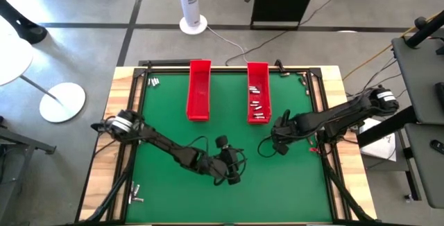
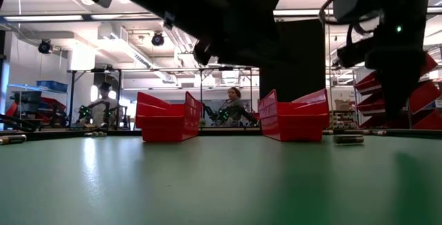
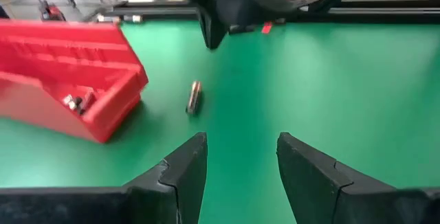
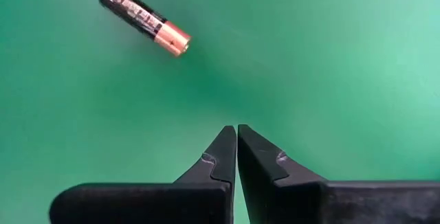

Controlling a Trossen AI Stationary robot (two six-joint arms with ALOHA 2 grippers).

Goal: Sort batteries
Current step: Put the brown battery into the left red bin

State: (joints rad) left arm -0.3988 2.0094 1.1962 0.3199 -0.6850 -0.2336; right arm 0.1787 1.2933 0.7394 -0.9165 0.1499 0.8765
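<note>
Green felt-like matting (image 1: 173, 184) covered the wooden-edged table, with grey concrete floor around it. Two long red plastic rectangular trays (image 1: 199, 91) stood side by side at the far end; the left one looked empty from above, while the right red tray (image 1: 258, 91) held several small silvery-grey cylindrical batteries (image 1: 258, 107), too small to count surely. One loose black-and-copper cylindrical battery (image 4: 144, 19) lay flat on the mat just beyond the right gripper (image 4: 237, 145), apart from it and near the right tray's near end. That gripper's two dark pointed fingers were pressed together with nothing between them. The left gripper (image 3: 240, 159) hovered over the middle of the mat, its two dark wedge-shaped fingers spread apart and holding nothing, facing the loose battery. Small clusters of pale batteries (image 1: 153, 82) lay at the table's far-left and near-left corners
</note>
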